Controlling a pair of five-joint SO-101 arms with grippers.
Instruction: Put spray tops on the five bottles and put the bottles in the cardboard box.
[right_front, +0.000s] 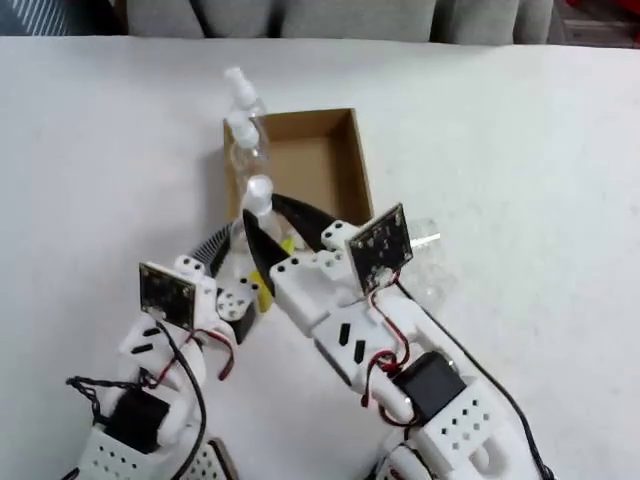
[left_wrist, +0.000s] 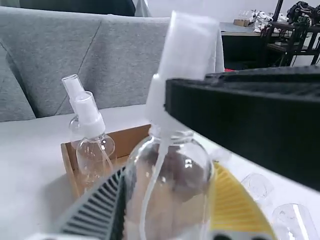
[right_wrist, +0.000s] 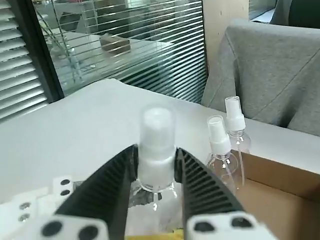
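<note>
Right gripper (right_wrist: 156, 152), pinching the spray top (right_wrist: 156, 132), should press it straight down while the left gripper (left_wrist: 169, 200), clamped around the bottle (left_wrist: 175, 160), holds it upright at the box's (right_front: 352, 150) near edge.

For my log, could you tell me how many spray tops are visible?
3. Two spray tops are on bottles in the cardboard box's far left corner; the right gripper pinches one on the bottle in the left gripper. Arms may hide others.
</note>
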